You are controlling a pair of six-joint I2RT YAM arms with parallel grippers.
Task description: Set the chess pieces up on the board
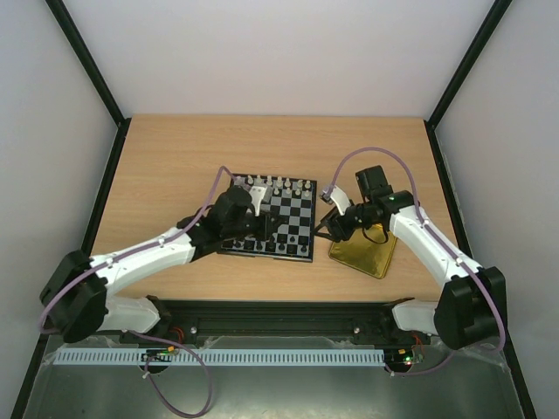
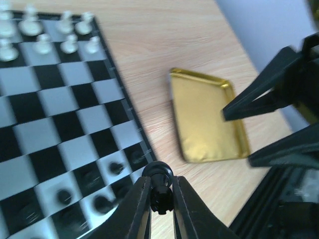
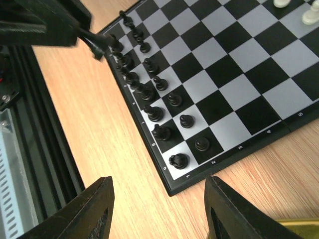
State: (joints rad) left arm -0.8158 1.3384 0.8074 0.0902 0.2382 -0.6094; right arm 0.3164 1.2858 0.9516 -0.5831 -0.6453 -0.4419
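The checkered board (image 1: 293,214) lies mid-table. White pieces (image 1: 275,185) stand in two rows on its far side; they also show in the left wrist view (image 2: 45,35). Black pieces (image 3: 149,99) fill two rows along its near side. My left gripper (image 2: 160,191) is shut on a black piece (image 2: 158,174), held above the board's (image 2: 50,99) edge by the black rows; it reaches over the board's near part in the top view (image 1: 259,229). My right gripper (image 3: 159,209) is open and empty, above the table just off the board's (image 3: 239,74) near right corner.
A shiny gold tray (image 1: 362,253) lies right of the board, partly under the right arm; in the left wrist view it (image 2: 207,117) looks bare. The right gripper's dark fingers (image 2: 259,99) show beyond it. A black rail (image 1: 279,314) runs along the near table edge.
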